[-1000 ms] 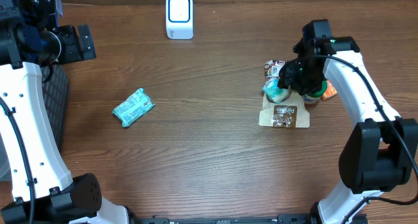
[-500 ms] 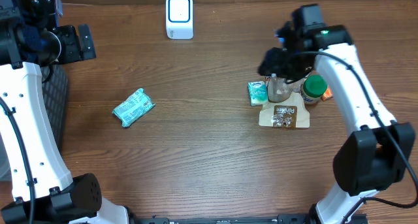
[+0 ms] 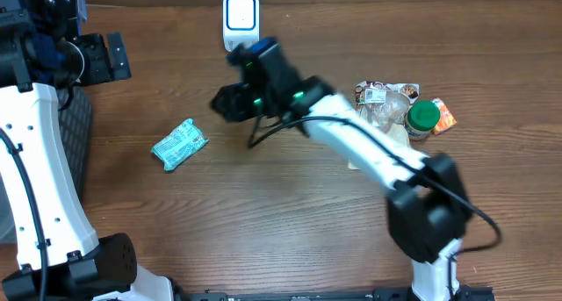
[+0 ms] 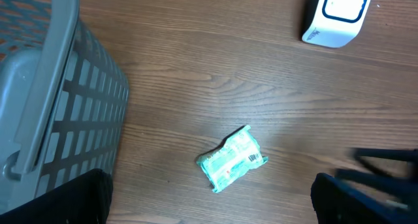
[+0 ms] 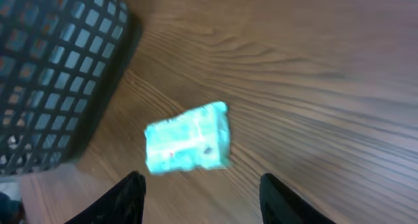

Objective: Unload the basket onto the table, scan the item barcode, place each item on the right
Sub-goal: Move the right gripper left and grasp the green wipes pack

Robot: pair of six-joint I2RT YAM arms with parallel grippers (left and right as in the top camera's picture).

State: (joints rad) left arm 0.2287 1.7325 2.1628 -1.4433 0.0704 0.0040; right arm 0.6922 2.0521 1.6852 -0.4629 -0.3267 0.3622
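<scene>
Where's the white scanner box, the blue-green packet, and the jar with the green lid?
white scanner box (image 3: 241, 22), overhead view, on the middle of its top face.
blue-green packet (image 3: 179, 144), overhead view, on the middle of its wrapper.
jar with the green lid (image 3: 422, 117), overhead view, on the lid.

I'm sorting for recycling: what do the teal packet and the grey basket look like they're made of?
The teal packet looks like thin plastic film, probably slightly glossy, going by its crinkles and crimped end. The basket seems to be moulded plastic, matte grey, with a regular lattice wall and a smooth rim.
</scene>
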